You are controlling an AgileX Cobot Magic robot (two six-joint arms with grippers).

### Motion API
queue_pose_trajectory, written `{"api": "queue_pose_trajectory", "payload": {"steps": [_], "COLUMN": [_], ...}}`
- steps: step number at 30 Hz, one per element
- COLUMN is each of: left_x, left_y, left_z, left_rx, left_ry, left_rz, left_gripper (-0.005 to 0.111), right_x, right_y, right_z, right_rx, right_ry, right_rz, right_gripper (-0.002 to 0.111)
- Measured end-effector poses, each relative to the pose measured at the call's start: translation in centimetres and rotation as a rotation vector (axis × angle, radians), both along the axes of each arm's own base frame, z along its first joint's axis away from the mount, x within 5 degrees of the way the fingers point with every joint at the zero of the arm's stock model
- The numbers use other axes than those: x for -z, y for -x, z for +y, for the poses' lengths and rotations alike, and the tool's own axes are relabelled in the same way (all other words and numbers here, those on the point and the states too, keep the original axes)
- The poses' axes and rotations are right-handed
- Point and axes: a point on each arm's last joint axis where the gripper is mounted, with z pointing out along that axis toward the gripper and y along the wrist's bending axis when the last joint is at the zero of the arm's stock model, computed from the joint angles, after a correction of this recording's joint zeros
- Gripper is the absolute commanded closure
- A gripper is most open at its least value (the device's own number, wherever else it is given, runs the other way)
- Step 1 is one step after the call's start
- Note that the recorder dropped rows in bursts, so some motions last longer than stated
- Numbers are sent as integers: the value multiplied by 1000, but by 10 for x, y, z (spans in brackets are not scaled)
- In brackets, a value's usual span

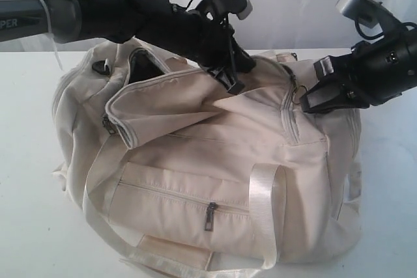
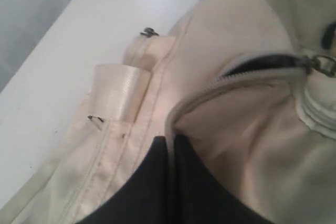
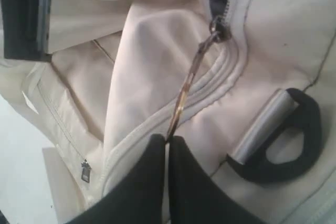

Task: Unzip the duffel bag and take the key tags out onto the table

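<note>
The left gripper (image 1: 231,84), its arm stretched in from the left over the top of the bag, is pinched shut on the zip-edged rim of the top flap (image 1: 176,99), and the cloth bunches toward its black fingers (image 2: 142,187). The right gripper (image 1: 305,100) is at the far right end of the main zip. Its jaws are closed on the thin metal ring pull (image 3: 184,95), which hangs from the zip slider (image 3: 219,27).

The cream duffel bag (image 1: 228,161) sits slumped on the white table (image 1: 391,180) with its long side toward the exterior camera. The main zip is parted along the left and middle of the top, and the lifted flap shows a dark opening (image 1: 146,66); nothing inside can be made out.

On the near side, the front pocket (image 1: 169,193) is zipped closed, its small pull (image 1: 210,216) hanging down. A pale webbing handle (image 1: 264,193) loops over the side just right of it. In the right wrist view, a black strap loop with a metal bar (image 3: 260,129) lies on the fabric just beside the gripped ring.
</note>
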Motion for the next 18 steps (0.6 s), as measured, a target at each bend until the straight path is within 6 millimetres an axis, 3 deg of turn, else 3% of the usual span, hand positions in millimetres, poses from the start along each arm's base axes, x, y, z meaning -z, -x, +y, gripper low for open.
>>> {"api": "queue_pose_trajectory", "payload": {"steps": [2, 8, 10, 18], "left_x": [2, 7, 5, -16], "left_y": [4, 9, 8, 25], "left_z": [0, 3, 2, -27], "left_rx": [49, 135, 126, 154], "left_ry": [-34, -119, -117, -115], "left_rz": [7, -4, -32, -313], "left_gripper": [89, 28, 24, 36], "right_x": [0, 0, 1, 1], "right_y": [-1, -3, -3, -4], "right_z": [0, -1, -1, -3], "right_rx": [9, 24, 24, 48], "right_ry": [5, 15, 20, 41], "right_rz": [-12, -30, -32, -31], "right_gripper": [108, 108, 108, 108]}}
